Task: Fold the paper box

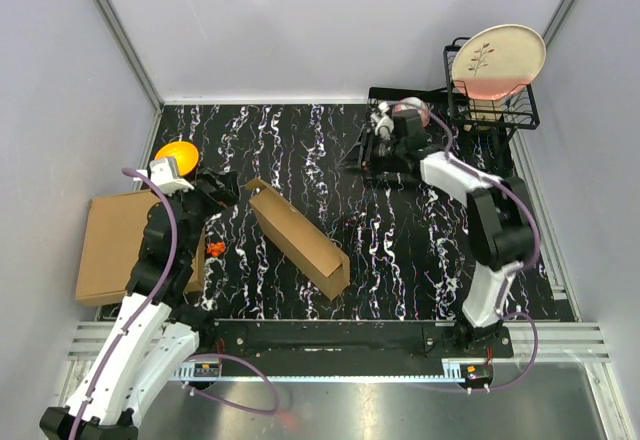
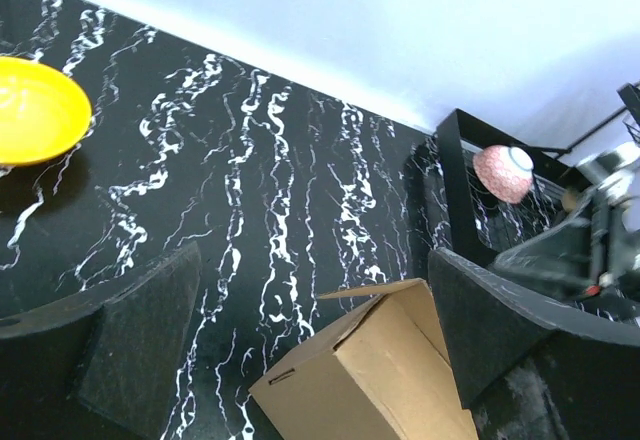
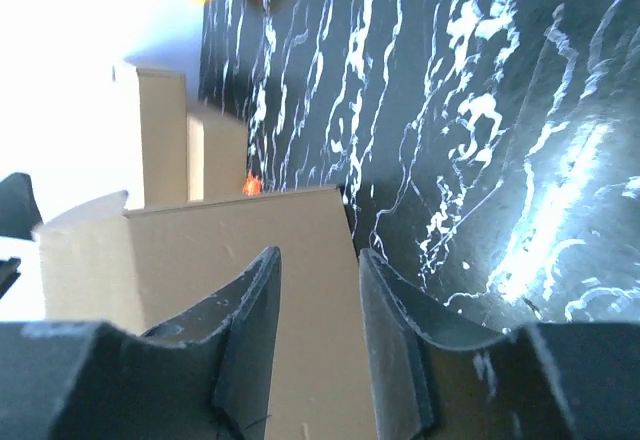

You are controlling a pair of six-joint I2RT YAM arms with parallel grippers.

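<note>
far left at 9 o'clock: a stack of flat cardboard [image 1: 115,245] lies by the left edge of the marbled black table [image 1: 400,250]. a yellow bowl [image 1: 177,153] sits just behind the stack at 10 o'clock. a small orange bit [image 1: 215,249] lies on the table just right of the stack; can't tell what it is.

the left arm rises over the stack. the left gripper [image 2: 313,260] has its jaws spread wide with nothing clamped. in the left wrist view one end of the paper box sits low between the two pads [image 2: 140,340]. i can't tell whether either pad touches it.

the paper box [image 1: 300,237] is mid-table, already a long narrow box. it lies diagonally, from 10 o'clock by the left gripper down to 4 o'clock. a flap at the left-gripper end stands open.

the right arm reaches out to 1 o'clock, well apart from the box. the right gripper [image 3: 318,255] has its jaws partway apart with a narrow gap, holding nothing. its wrist view looks back across the table at the box and stack.

just beyond that gripper is a black tray [image 1: 395,93] with a pink bowl [image 1: 415,112] in it. at 2 o'clock is a wire basket [image 1: 500,112] with a pale plate [image 1: 497,60] propped upright in it.
</note>
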